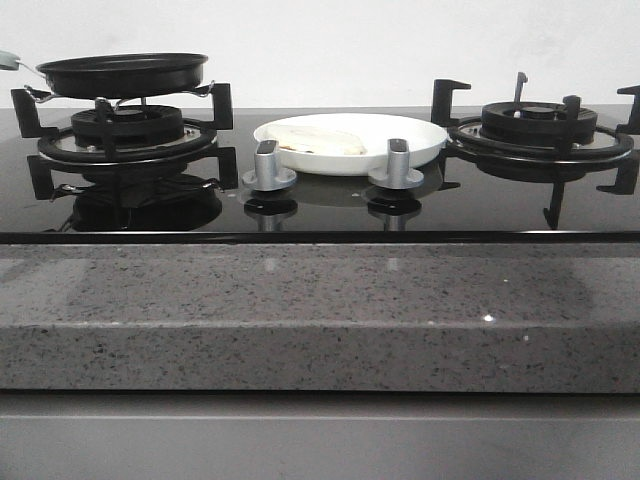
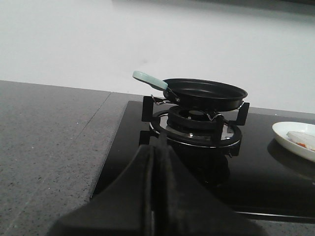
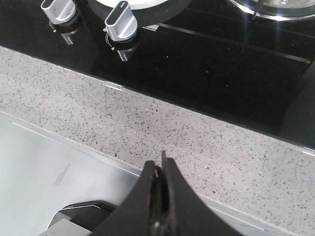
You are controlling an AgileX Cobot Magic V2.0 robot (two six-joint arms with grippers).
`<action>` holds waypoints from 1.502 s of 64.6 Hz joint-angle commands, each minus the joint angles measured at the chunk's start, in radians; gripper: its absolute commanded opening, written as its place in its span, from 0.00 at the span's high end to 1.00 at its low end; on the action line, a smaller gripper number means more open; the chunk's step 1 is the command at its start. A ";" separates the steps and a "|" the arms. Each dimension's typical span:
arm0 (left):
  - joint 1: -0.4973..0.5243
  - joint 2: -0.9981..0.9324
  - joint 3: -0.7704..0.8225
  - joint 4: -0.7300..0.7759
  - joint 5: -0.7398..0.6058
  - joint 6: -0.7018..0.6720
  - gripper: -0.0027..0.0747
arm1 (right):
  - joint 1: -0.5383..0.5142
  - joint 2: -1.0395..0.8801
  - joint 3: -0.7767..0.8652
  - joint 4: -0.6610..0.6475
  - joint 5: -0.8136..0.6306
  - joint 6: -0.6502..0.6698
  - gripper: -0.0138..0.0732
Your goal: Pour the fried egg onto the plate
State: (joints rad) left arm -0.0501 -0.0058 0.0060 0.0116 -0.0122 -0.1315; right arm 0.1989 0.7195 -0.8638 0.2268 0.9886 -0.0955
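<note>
Your left tool (image 2: pixel 156 162) is closed with its fingers pressed together and holds nothing; your right tool (image 3: pixel 160 182) is likewise closed and empty, hanging over the speckled front ledge of the table (image 3: pixel 162 123). From the left tool, the frying pan (image 2: pixel 206 93) sits straight ahead on the left burner grate (image 2: pixel 194 125), well apart from the fingers, its pale handle (image 2: pixel 147 78) pointing away from the plate. The plate (image 1: pixel 350 143) lies beyond the pan on the tool's right-hand side, between the two burners and just behind the two silver knobs (image 1: pixel 268 165). The fried egg (image 1: pixel 320 140) already lies flat on the plate, its long axis running across the hob, so you may judge the pour as done and the pan as set back. The left tool is the nearer arm to the pan; the right tool is near the knobs and the plate. Note the limits: the pan's interior is not visible from the front, the left wrist view cuts the plate at the frame edge, and the yolk is barely discernible.
</note>
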 commanded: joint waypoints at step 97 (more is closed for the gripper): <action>0.003 -0.017 0.006 -0.001 -0.084 -0.011 0.99 | -0.193 -0.749 0.885 -0.074 -1.040 -0.036 0.92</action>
State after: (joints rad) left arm -0.0501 -0.0058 0.0060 0.0114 -0.0140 -0.1338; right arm 0.0074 -0.0094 0.0261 0.1622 0.0382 -0.1208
